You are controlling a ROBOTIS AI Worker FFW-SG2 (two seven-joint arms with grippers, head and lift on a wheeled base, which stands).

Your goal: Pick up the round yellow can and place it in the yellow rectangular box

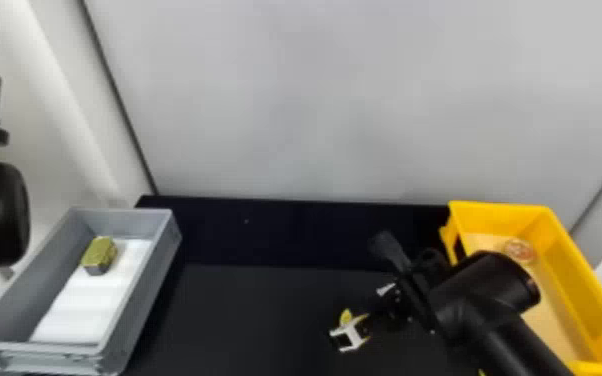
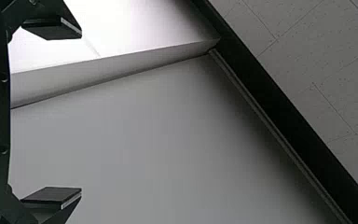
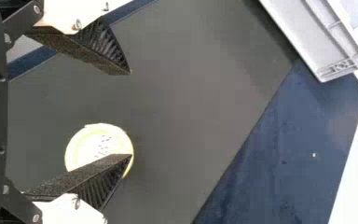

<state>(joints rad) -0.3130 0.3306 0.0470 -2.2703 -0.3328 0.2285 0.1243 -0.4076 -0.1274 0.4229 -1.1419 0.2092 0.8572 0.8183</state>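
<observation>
Round yellow can with a pale lid (image 3: 93, 140), one: standing, by the look of it, on the flat black table (image 1: 265, 310), outside its destination; lid partly covered, in the right wrist view, by one finger of the right gripper. Right gripper, black, ridged fingers on white mounts (image 3: 131, 114): spread wide, nothing in its grasp; the can off-centre under one finger rather than squarely between the two. Contact between finger and can: cannot be told. Yellow rectangular box, open-topped plastic (image 1: 580, 255): at the table's right side; contents, one small round, clear and reddish item (image 1: 519, 250); destination of the can. Grey rectangular plastic bin with a white liner (image 1: 140, 295): at the left side; contents, one small olive-yellow block (image 1: 99, 252). Left gripper, black, flat-padded (image 2: 81, 113): raised, fingers wide apart, empty, no evident part in the work. Status of task, as judged: approach largely done, the right gripper being close to the can; outstanding, centring the fingers, closing, lifting, carrying to the yellow box, and release.
</observation>
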